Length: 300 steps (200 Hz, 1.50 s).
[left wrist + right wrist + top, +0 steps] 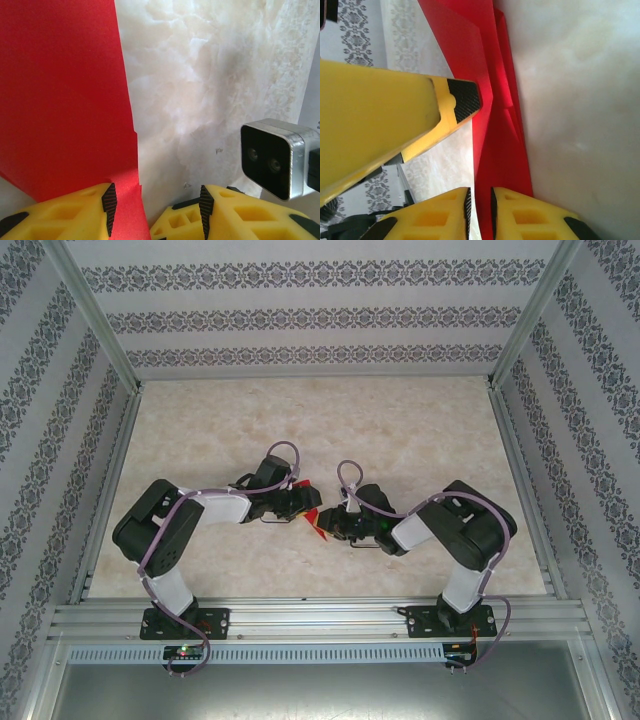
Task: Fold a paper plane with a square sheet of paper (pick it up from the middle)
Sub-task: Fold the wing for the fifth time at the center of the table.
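sheet of paper (pixel 65 100): bright red, partly folded, with creases and layered edges; it sits near the middle of the table, between the two grippers.
left gripper (pixel 157 202): at the paper's 10 o'clock in the top view. Its jaws are released and well apart. A strip of the paper rests against one pad (pixel 109 202), and some table and a yellow finger of the right gripper show in the rest of the gap.
right gripper (pixel 480 207): at the paper's 3 o'clock. Its jaws are parted only narrowly. The paper's folded edge runs into the gap, with a pale sliver beside one pad, so the hold is loose, not clenched.
contact: in the right wrist view, a left finger tip touches the paper's face from 9 o'clock.
table (pixel 400 430): pale, marbled.
walls (pixel 300 320): patterned bands.
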{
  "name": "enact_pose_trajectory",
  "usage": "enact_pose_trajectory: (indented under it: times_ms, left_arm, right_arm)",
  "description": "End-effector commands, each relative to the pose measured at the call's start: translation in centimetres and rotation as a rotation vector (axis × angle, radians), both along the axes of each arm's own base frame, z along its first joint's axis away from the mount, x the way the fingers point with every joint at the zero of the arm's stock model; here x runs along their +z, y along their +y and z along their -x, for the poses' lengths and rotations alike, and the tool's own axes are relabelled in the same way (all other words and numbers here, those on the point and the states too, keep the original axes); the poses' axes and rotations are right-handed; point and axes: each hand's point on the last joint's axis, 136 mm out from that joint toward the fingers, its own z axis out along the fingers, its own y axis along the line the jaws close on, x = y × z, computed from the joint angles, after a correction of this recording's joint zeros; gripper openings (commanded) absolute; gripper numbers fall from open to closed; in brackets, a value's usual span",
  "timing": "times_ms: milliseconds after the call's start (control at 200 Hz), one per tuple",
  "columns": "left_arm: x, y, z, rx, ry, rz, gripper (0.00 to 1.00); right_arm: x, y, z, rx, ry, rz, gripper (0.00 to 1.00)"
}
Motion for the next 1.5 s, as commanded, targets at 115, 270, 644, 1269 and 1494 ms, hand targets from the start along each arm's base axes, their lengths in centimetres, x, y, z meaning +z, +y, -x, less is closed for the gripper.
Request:
enact_pose_trajectory:
  times_ms: [115,270,644,1269,1494]
  left_arm:
    - [0.5,-0.8,-0.7,-0.027,-0.044,0.002,0.50]
    - [0.7,-0.9,-0.7,-0.028,-0.046,0.003,0.50]
    - [1.6,-1.2,-0.9,-0.032,-0.064,0.025,0.50]
    - [2.5,-1.2,-0.7,-0.042,-0.072,0.038,0.50]
    - [4.3,-0.5,-0.6,-0.028,-0.125,0.023,0.51]
  right_arm:
    - [-0.9,-0.7,0.5,0.036,-0.016,0.126,0.23]
    - [0.1,-0.8,0.4,0.062,-0.079,0.188,0.31]
    - [0.9,-0.2,-0.2,0.165,-0.240,0.325,0.35]
    - [-0.4,0.9,-1.2,0.139,-0.209,0.300,0.11]
    - [1.4,1.6,-1.1,0.113,-0.172,0.159,0.00]
